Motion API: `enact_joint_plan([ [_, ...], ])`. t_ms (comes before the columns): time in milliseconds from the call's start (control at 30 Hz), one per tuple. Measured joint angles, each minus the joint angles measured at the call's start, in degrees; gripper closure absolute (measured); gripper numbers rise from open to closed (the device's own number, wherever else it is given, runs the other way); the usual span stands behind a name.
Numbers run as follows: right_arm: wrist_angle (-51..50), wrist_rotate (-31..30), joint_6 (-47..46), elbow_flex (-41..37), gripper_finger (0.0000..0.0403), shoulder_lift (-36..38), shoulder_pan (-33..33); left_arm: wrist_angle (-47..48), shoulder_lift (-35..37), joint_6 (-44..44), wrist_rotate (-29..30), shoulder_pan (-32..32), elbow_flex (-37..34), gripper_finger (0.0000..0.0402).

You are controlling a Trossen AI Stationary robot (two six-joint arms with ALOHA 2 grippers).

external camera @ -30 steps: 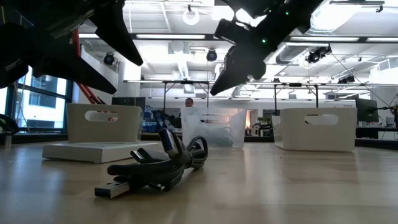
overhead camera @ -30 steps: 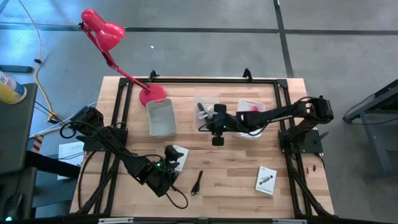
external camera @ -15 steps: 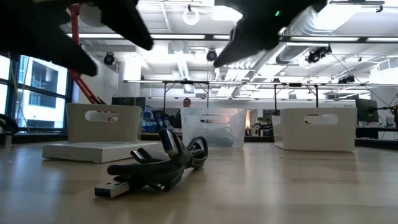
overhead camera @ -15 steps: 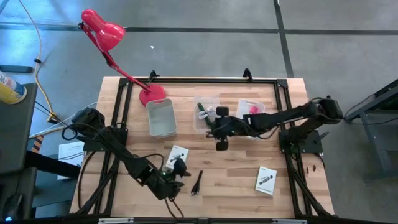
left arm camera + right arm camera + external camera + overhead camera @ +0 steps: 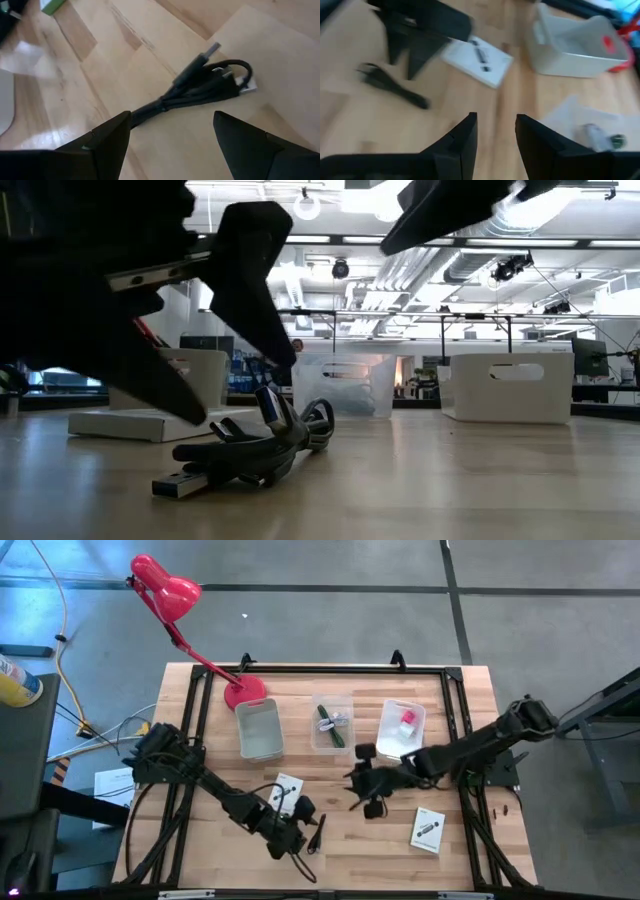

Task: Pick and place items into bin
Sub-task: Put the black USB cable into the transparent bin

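The lamp [image 5: 165, 592] stands off at the table's far left corner, no part of the job. The left gripper [image 5: 300, 827] has come across from the card [image 5: 284, 790] it hovered over a second ago and now hangs just above the cable [image 5: 317, 834]. Its jaws stand wide apart and hold nothing; in the left wrist view the bundled cable [image 5: 200, 85] lies on the wood between and just ahead of the two fingers [image 5: 107, 145], not yet touched. That reads as the approach to a pick, with lowering and closing left to do.

Three bins sit beyond the jaws: a grey bin [image 5: 259, 729], a clear bin [image 5: 333, 723] with a green stick inside, and a white bin [image 5: 402, 727] holding a pink cube.

The right gripper [image 5: 368, 783] has pulled back from over those bins toward the table's middle. Its jaws are partly open and empty, so it seems to have finished a drop. A second card [image 5: 428, 829] lies near it, on the side away from the bins, probably its next target.
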State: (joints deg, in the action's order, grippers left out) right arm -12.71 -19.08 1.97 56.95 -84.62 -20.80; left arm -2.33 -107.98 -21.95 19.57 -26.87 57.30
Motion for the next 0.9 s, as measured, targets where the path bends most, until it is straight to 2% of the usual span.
enact_joint_plan([
  [133, 0.01, 1.25, -5.00, 0.00, 0.0279, -0.33, -4.34, -1.83, 0.00, 2.04, -0.44, 0.21, 0.02, 0.0138],
  [267, -0.28, -0.40, -10.32, 0.00, 0.0279, -0.39, -8.89, -2.12, 0.02, 9.13, -3.44, 1.54, 0.04, 0.0164],
  [533, -2.94, -8.73, -18.77, -0.02, 0.0279, -0.79, -17.37, -2.33, -0.36, 13.28, -7.84, 1.61, 0.04, 0.0219],
  [733, -3.19, -13.56, -20.32, -0.02, 0.0279, -0.79, -20.46, -3.95, -1.01, 13.68, -11.23, 1.83, 0.06, 0.0248],
  [900, -3.63, -13.74, -21.47, -0.04, 0.0279, -0.79, -20.63, -4.26, -1.01, 14.73, -13.75, 1.50, 0.07, 0.0260],
])
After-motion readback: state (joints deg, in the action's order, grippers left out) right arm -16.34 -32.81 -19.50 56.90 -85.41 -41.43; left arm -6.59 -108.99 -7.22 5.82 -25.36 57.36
